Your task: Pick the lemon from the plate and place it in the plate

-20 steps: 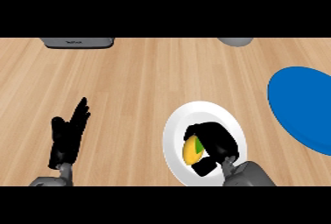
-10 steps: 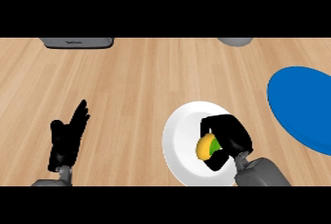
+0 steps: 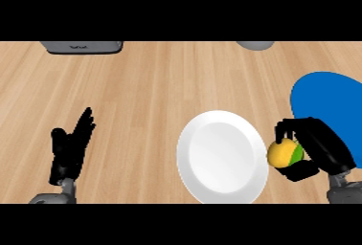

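Cut off by the top edge: a grey box (image 3: 81, 46) far up and left of the white plate (image 3: 222, 155), and a grey rounded thing (image 3: 255, 45) above the plate, neither clear enough to name. Blue plate (image 3: 329, 112) cut by the right edge, its lower left part hidden behind the right hand (image 3: 318, 146). Both forearms almost wholly out of view below; only grey stubs showing at the wrists.

Right hand just right of the white plate, between it and the blue plate, fingers curled down and round the lemon (image 3: 285, 153), thumb below it. Back of the hand towards the blue plate, fingertips towards the white plate's right rim. Clamped on the lemon.

Left hand (image 3: 71, 149) well left of the white plate, flat over the wooden counter (image 3: 155, 91), fingers straight, spread a little and pointing up and slightly right. Holding nothing, resting.

Lemon yellow with a green patch on its right side, partly covered by the fingers above and the thumb below. Sits just beside the white plate's right rim, outside it; not lying on either plate. Whether lifted clear of the counter: cannot tell. White plate bare.
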### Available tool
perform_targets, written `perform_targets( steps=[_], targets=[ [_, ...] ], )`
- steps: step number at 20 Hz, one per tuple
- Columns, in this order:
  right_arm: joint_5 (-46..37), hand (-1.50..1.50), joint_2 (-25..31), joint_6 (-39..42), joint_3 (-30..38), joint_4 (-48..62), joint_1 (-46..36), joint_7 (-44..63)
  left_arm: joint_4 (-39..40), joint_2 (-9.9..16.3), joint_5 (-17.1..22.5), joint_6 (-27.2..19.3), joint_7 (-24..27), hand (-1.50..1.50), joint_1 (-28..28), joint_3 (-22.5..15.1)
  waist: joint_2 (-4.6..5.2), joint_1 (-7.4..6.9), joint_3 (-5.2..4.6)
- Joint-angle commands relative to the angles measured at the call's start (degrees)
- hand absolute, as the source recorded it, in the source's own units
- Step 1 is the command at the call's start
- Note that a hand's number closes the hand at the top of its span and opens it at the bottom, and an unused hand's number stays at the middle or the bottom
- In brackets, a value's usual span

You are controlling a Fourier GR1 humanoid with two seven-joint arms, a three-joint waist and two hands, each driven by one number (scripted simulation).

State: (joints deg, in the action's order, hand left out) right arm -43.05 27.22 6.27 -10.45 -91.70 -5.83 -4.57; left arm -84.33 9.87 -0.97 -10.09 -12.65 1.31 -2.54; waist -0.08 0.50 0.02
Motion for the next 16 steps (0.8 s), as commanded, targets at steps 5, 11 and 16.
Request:
perform_targets(
  steps=[5, 11, 16],
  targets=[
    [8.81, 1.5, 2.37, -5.41, 15.92, -11.58, 3.43, -2.02, -0.69, 0.18, 0.38, 0.47, -1.15, 0.0, -0.41, 0.66, -0.26, 0.81, -0.02],
    [10.38, 1.5, 2.25, -5.23, 23.34, -3.5, -0.97, -1.34, 3.15, -0.45, -0.13, 0.77, -0.69, 0.0, 3.46, 1.79, 0.13, -0.43, -0.01],
    [11.55, 1.5, 4.87, 0.02, 26.49, -0.05, -6.22, 3.57, 3.69, -3.72, -2.47, -1.41, 2.27, 0.0, 2.27, 0.19, 0.12, -0.63, -0.03]
  ],
)
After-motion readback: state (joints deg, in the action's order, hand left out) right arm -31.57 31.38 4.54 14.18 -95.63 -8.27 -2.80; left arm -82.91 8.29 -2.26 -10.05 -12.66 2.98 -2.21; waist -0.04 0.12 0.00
